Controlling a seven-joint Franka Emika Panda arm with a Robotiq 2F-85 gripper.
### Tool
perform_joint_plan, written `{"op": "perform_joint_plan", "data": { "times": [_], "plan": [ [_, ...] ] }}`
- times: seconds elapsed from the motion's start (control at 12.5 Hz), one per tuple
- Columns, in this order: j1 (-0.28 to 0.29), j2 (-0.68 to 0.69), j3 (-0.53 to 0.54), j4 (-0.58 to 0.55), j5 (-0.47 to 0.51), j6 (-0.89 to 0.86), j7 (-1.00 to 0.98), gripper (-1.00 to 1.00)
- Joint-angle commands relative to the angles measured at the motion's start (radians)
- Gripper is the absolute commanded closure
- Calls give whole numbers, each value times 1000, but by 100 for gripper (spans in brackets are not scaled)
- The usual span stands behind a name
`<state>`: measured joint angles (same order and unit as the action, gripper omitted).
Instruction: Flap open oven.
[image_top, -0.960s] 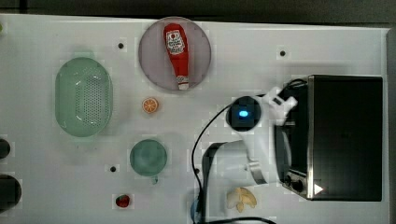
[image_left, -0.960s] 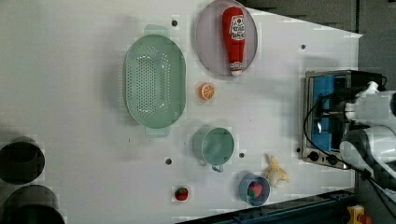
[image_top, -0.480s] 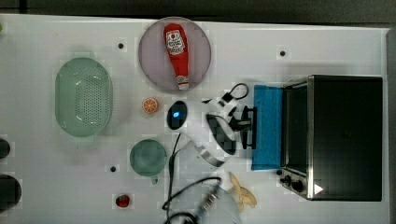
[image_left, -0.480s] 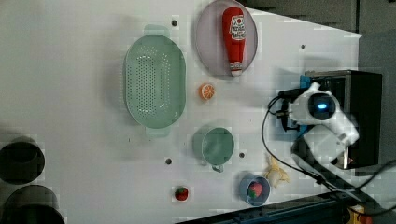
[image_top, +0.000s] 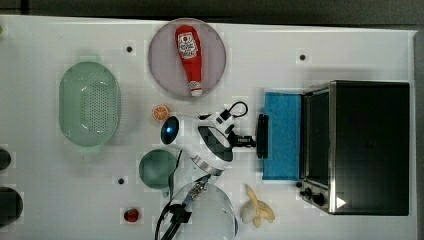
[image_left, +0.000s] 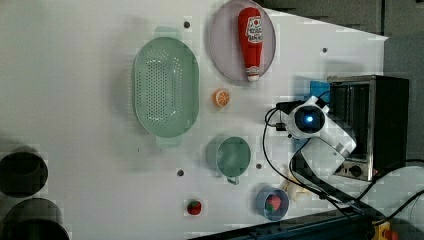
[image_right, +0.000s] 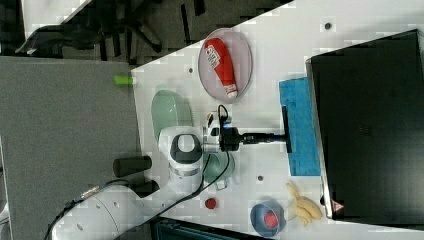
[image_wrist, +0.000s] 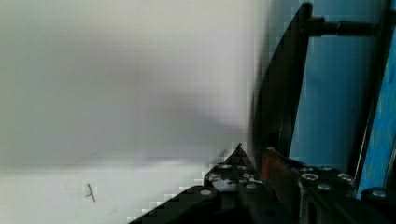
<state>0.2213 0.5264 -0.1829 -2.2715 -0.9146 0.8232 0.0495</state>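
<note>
A black-topped oven (image_top: 370, 145) with a silver front frame and a blue glass door (image_top: 282, 135). A red ketchup bottle (image_top: 189, 56) on a pale grey plate (image_top: 162, 70). A mint-green colander (image_top: 90, 110) dotted with holes, on a white table (image_top: 300, 30).

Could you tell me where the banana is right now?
In the top view the banana lies near the bottom edge, just left of the oven and below its flapped-down blue door.

Boxy toaster oven (image_top: 370, 145): glossy black top, brushed silver metal frame, smooth blue-tinted glass door. White table (image_top: 310, 35): smooth, matt.
</note>
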Motion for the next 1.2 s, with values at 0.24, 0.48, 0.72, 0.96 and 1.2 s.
{"op": "perform_joint_plan", "data": {
  "times": [0.24,0.48,0.72,0.96,1.2],
  "plan": [
    [5,-34,-35,34,14,36,89,65],
    [2,-159,-36,39,181,44,89,65],
    [-2,-319,-37,40,469,5,84,65],
    [-2,-471,-38,48,641,-125,84,65],
    [-1,-594,-42,92,801,-268,84,65]
  ]
}}
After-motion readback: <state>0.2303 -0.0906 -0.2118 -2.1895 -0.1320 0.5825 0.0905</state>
